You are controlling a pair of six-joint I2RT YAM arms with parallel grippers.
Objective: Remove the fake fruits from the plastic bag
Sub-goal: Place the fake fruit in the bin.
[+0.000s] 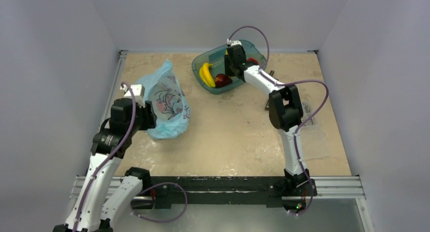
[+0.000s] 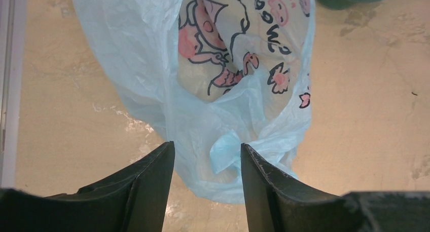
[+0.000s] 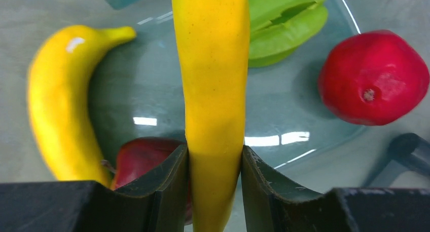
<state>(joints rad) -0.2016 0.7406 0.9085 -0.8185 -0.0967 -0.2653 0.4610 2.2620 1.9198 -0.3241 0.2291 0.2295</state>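
Observation:
The light-blue plastic bag (image 1: 167,98) with the cartoon girl print lies crumpled at the left of the table. My left gripper (image 1: 148,115) is at its near end. In the left wrist view this gripper (image 2: 208,151) is open, its jaws on either side of a fold of the bag (image 2: 228,54). My right gripper (image 1: 234,60) is over the teal bowl (image 1: 200,65). It (image 3: 214,156) is shut on a long yellow banana (image 3: 213,65). Another yellow banana (image 3: 56,105) and a dark maroon fruit (image 3: 142,158) lie in the bowl (image 3: 294,110).
A green ridged fruit (image 3: 284,24) and a bright red round fruit (image 3: 372,77) also lie in the bowl. A clear flat packet (image 1: 310,115) lies at the table's right. Grey walls enclose the table and a metal rail (image 1: 218,184) runs along its near edge.

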